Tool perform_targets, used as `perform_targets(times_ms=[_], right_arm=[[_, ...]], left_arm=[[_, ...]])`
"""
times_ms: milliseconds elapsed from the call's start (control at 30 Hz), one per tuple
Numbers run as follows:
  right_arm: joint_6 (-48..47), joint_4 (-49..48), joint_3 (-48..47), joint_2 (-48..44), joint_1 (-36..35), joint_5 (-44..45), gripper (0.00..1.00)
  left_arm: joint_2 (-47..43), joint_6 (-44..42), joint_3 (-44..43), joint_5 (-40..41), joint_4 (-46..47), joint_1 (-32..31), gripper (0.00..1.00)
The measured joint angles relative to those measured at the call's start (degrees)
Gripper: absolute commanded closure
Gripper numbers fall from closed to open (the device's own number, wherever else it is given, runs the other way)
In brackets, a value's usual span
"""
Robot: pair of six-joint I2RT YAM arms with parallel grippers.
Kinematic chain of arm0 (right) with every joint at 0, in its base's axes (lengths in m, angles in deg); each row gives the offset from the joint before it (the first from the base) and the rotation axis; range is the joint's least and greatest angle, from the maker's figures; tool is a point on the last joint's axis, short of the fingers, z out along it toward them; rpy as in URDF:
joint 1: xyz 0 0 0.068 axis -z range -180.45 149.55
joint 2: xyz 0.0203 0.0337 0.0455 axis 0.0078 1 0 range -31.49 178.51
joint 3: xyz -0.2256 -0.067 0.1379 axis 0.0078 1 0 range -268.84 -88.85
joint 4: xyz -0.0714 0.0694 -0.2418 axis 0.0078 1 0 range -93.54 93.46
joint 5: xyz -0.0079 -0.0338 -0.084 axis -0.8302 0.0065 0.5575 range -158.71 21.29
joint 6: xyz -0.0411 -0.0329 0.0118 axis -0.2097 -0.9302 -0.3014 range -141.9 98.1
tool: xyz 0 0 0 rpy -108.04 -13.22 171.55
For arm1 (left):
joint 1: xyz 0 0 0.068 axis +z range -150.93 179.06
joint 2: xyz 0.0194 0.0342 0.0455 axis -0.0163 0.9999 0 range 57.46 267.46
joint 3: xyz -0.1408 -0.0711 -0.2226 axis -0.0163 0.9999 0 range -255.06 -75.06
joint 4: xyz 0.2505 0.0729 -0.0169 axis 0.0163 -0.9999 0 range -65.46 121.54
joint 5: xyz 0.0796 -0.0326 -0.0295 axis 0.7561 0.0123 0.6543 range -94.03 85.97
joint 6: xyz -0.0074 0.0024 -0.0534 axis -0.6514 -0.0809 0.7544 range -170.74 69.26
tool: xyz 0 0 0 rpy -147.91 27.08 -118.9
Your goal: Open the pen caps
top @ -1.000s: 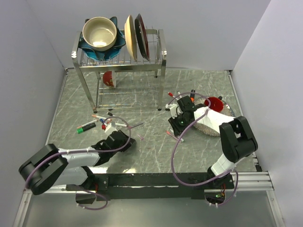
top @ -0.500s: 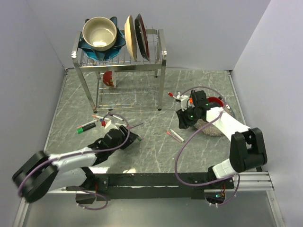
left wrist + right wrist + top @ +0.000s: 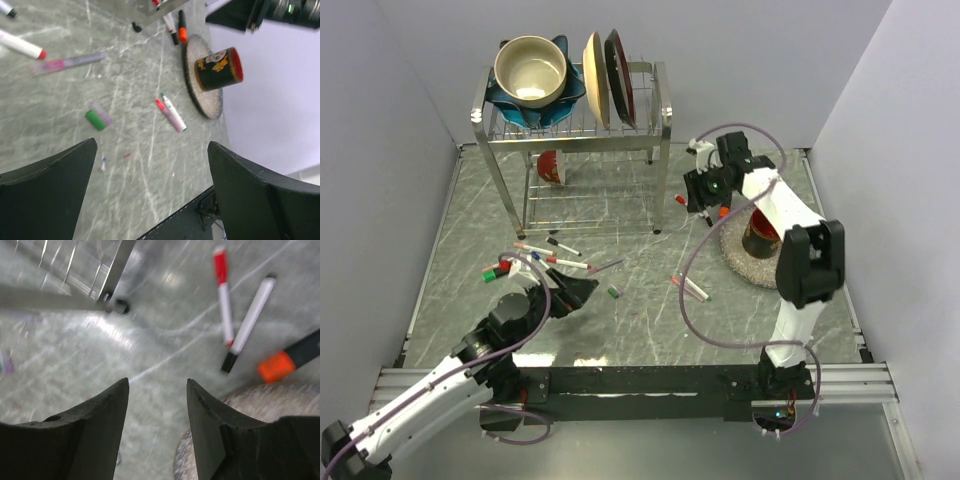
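Observation:
My left gripper (image 3: 578,293) hangs open above the table with nothing between its fingers. Ahead of it lie a small green cap (image 3: 98,118) (image 3: 613,292), a pink pen (image 3: 67,62) and two pens side by side (image 3: 170,112) (image 3: 690,288). Several more pens (image 3: 545,258) are scattered to its left. My right gripper (image 3: 698,195) (image 3: 157,382) is open and empty, low over the table by the rack's right leg. Beyond its tips lie a red-capped pen (image 3: 222,295), a white pen with a black cap (image 3: 250,322) and an orange-and-black marker (image 3: 290,357).
A metal dish rack (image 3: 660,130) with bowls and plates stands at the back; its leg (image 3: 117,275) is close to my right gripper. A black cup with a red inside (image 3: 218,62) lies on a round woven mat (image 3: 748,265) at the right.
My left gripper opened wide and rose; the green cap now lies on the table. My right arm swung back to the rack's leg and opened further.

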Motion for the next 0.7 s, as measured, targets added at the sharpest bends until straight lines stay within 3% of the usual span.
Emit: perform_targets(times_ms=[267,333,700], right_arm=[[1.53,4.81,-15.61,14.91,0.02,6.12,0.5],[1.86,5.77,-16.94,17.18,0.02,7.87,0.56],[2.91,9.51,-25.94,26.8,0.57,15.1,0.58]], left_arm=[[-7.45,-0.2,1.14,-0.09,-8.96,0.11,0.01],[-7.54,-0.33,1.14,-0.11,-9.46,0.11,0.0],[-3.43,-1.6,1.14,-0.15,-9.2,0.11,0.01]])
